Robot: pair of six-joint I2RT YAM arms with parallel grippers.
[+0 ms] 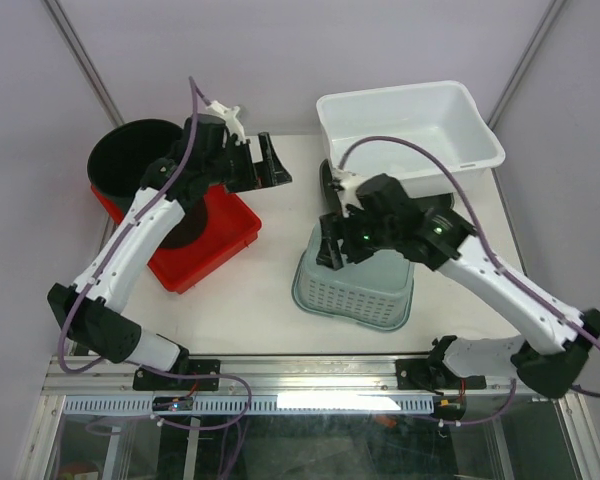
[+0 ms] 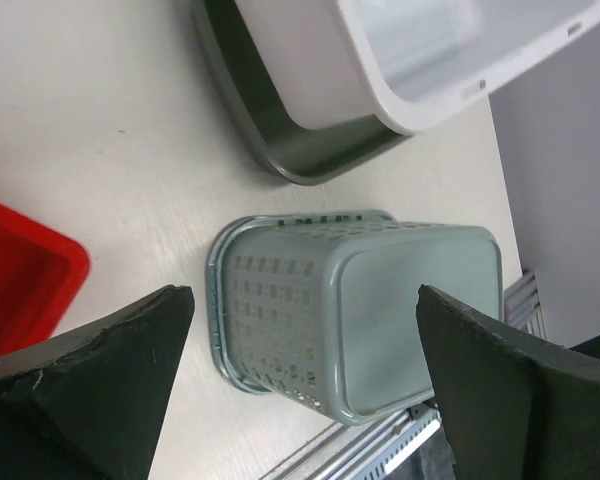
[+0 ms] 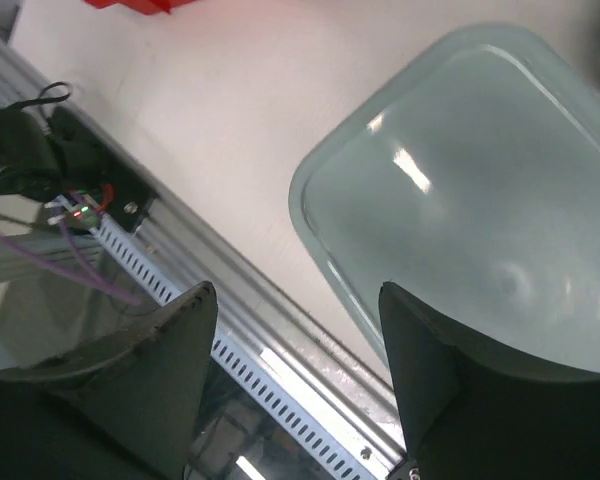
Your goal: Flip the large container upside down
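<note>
A pale green perforated basket [image 1: 355, 288] lies upside down on the table, its flat bottom facing up; it also shows in the left wrist view [image 2: 370, 310] and the right wrist view [image 3: 480, 200]. A larger white tub [image 1: 410, 122] stands upright at the back right, resting partly on a dark green tray [image 1: 330, 182]. My right gripper [image 1: 334, 242] is open and empty, hovering over the basket's left end. My left gripper [image 1: 266, 164] is open and empty, raised above the table left of the tub.
A red bin [image 1: 230, 235] sits at the left with a black bucket [image 1: 130, 155] standing in it. The metal rail [image 1: 310, 372] runs along the table's near edge. In the left wrist view the white tub [image 2: 420, 60] overlaps the dark tray [image 2: 280, 140].
</note>
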